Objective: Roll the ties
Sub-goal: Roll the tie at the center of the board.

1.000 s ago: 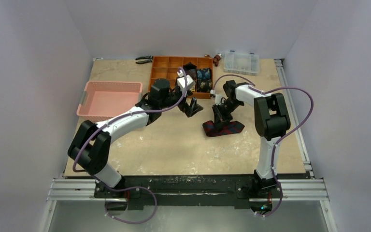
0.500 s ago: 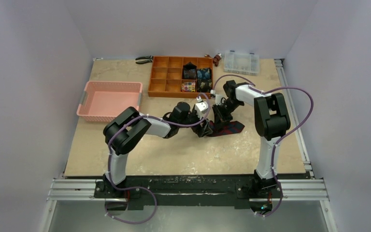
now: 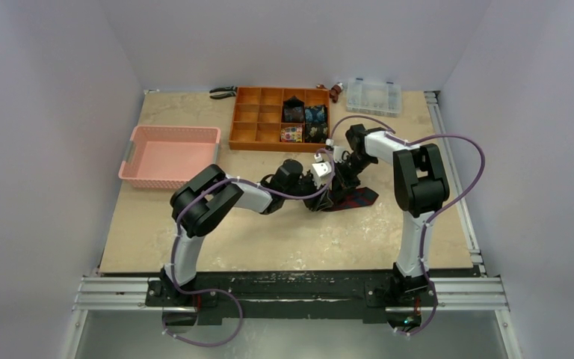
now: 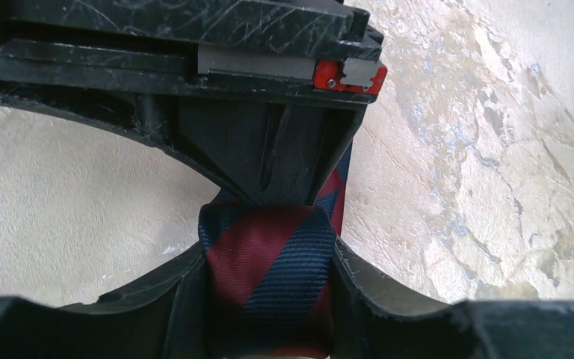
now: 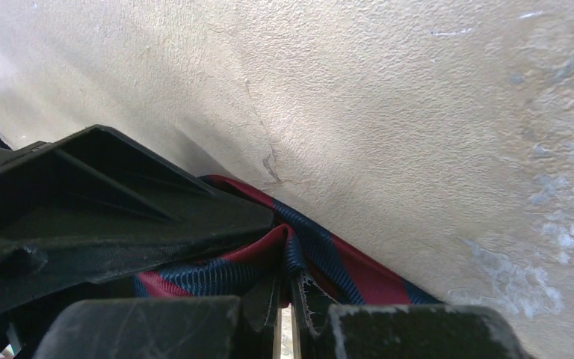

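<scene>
A dark blue and red striped cloth tie (image 4: 265, 250) lies on the pale, bumpy table top (image 4: 478, 172). The left gripper (image 4: 267, 299) has a black finger touching each side of it. The black right gripper (image 4: 269, 191) touches the tie's far end, below a small red part (image 4: 329, 72).

Right pincer (image 5: 285, 292) pinches the tie (image 5: 347, 263); left pincer (image 4: 267, 253) flanks it, half-closed.

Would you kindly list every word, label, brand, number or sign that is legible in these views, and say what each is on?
None: no text can be read in any view.
The striped tie, orange compartment tray, pink basket and clear lidded box show no lettering; any small marks are too small to read.
</scene>
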Available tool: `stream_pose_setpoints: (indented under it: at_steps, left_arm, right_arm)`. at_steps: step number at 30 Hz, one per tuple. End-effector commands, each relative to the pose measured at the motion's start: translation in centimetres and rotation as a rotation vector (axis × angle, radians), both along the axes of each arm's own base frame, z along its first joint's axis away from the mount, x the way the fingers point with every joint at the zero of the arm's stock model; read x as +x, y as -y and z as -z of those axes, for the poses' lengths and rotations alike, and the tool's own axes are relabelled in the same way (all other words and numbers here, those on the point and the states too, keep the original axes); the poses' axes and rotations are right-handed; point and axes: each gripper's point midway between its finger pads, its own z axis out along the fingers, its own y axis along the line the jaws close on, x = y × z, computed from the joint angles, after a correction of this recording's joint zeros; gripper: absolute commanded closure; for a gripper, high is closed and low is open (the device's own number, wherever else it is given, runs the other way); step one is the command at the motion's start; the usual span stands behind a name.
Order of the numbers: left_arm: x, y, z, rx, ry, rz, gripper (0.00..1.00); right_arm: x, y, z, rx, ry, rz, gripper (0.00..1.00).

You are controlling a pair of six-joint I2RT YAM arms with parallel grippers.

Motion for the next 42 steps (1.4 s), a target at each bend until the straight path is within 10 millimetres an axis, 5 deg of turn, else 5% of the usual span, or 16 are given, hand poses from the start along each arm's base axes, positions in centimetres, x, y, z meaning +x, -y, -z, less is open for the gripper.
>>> stream_pose_setpoints:
  at_steps: [1,4,5,10,15,24,29,37,42]
  left_arm:
    - [1.4,0.5,0.1,0.023,0.075,0.0,0.64]
    - [1.2,0.1,0.3,0.053,0.102,0.018,0.93]
    - [1.3,-0.2,0.4,0.067,0.103,0.001,1.0]
    - [0.7,-1.7,0.8,0.109,0.131,0.005,1.0]
    - [0.8,-1.8,0.9,0.126,0.139,0.006,1.0]
    - [0.5,-1.6,0.9,0.137,0.152,0.049,1.0]
    - [1.1,-1.2,0.5,0.133,0.144,0.04,1.0]
    - [0.0,1.8,-8.2,-0.07,0.174,0.2,1.0]
    - [-0.6,1.9,-8.9,-0.082,0.153,0.216,1.0]
  right_arm:
    - [0.4,1.8,4.2,-0.122,0.042,-0.052,1.0]
    - [0.7,1.3,3.0,-0.075,0.041,-0.046,0.97]
    - [0.9,1.2,2.2,-0.049,0.036,-0.036,0.87]
    - [1.4,2.3,-2.9,0.097,0.022,0.013,0.66]
    - [-0.5,2.3,-5.0,0.179,0.01,0.009,0.66]
    - [0.6,1.5,-2.3,0.188,-0.014,0.053,0.88]
    - [-0.1,2.6,1.3,0.097,-0.056,0.049,0.93]
    - [-0.3,4.4,3.6,-0.033,-0.058,0.086,0.92]
    - [-0.5,4.7,4.3,-0.059,-0.079,0.086,0.94]
